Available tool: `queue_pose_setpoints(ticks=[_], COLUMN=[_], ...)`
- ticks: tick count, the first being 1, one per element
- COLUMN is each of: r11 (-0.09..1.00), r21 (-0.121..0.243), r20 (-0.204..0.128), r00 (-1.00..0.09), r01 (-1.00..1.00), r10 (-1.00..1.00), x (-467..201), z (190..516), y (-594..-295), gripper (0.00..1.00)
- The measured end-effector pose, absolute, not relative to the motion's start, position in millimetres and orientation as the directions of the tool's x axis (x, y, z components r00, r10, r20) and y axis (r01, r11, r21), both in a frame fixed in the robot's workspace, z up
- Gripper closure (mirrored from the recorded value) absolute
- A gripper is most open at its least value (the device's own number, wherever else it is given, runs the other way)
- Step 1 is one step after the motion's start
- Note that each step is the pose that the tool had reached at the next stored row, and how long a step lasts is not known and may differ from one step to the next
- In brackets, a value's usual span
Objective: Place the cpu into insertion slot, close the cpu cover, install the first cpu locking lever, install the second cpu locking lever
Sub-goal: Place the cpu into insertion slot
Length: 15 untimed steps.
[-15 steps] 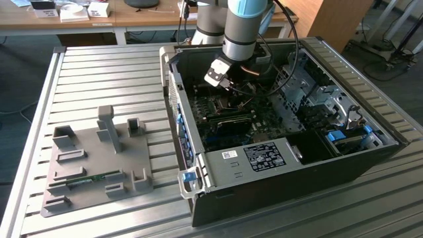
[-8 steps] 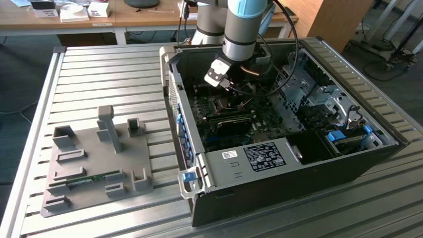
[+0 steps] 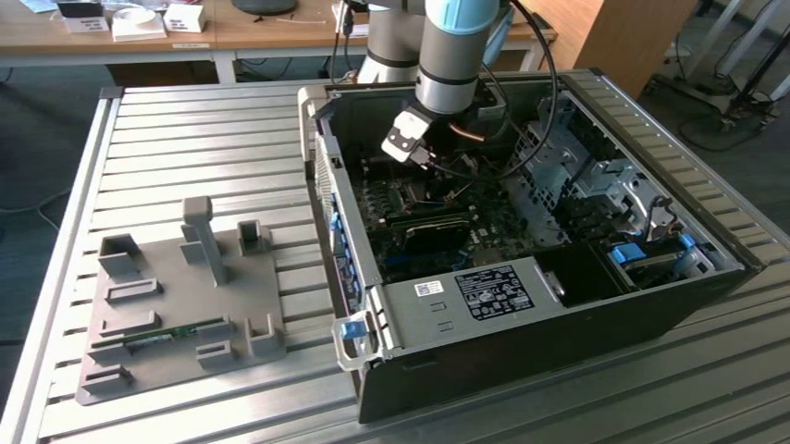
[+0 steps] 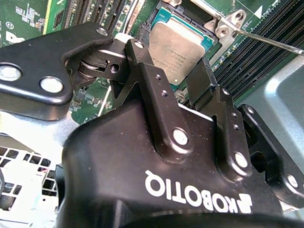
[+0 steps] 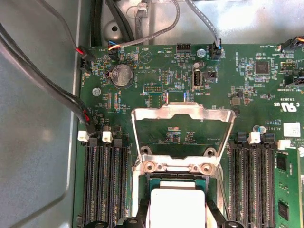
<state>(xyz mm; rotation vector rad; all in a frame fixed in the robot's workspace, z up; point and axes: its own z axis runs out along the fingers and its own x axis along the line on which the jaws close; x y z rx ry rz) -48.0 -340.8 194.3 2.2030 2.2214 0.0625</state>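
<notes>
The tool (image 4: 167,61) hangs low inside the open computer case (image 3: 519,324), astride the cpu (image 4: 178,40); whether it clamps the chip or has let go, I cannot tell. The cpu lies at the insertion slot (image 5: 137,190), seemingly in it or just over it, between banks of memory slots (image 5: 104,185). Beyond it the cpu cover (image 5: 183,111) stands swung open. The chip looks light, stiff and smooth-topped, probably delicate underneath: best held by two opposite edges, kept level, never pressed. The cover is thin springy metal, best pushed near its free edge.
</notes>
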Motion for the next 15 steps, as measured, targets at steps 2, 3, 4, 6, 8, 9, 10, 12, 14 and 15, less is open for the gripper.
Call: queue_pose_setpoints(ticks=[2,3,4,6,8,9,10,12,14,15], r11=[0.008,0.008,0.008,0.008,0.008,0.008,0.008,0.008,0.008,0.008], r21=[0.037,0.037,0.037,0.037,0.037,0.037,0.037,0.037,0.037,0.037], r20=[0.020,0.019,0.019,0.019,0.019,0.019,0.019,0.019,0.019,0.019], r00=[-0.009,-0.009,-0.009,-0.009,-0.009,-0.009,-0.009,-0.009,-0.009,-0.009], r01=[0.999,0.999,0.999,0.999,0.999,0.999,0.999,0.999,0.999,0.999], r10=[1.000,1.000,1.000,1.000,1.000,1.000,1.000,1.000,1.000,1.000], x=[-48.0,-48.0,-48.0,-48.0,-48.0,-48.0,-48.0,-48.1,-48.1,-48.1], z=[194.1,194.1,194.1,194.0,193.7,193.3,192.8,192.2,191.9,191.6], y=[-340.8,-340.8,-340.8,-340.8,-340.8,-340.8,-340.8,-340.9,-340.9,-340.8], gripper=[0.46,0.46,0.46,0.46,0.46,0.46,0.46,0.46,0.46,0.46])
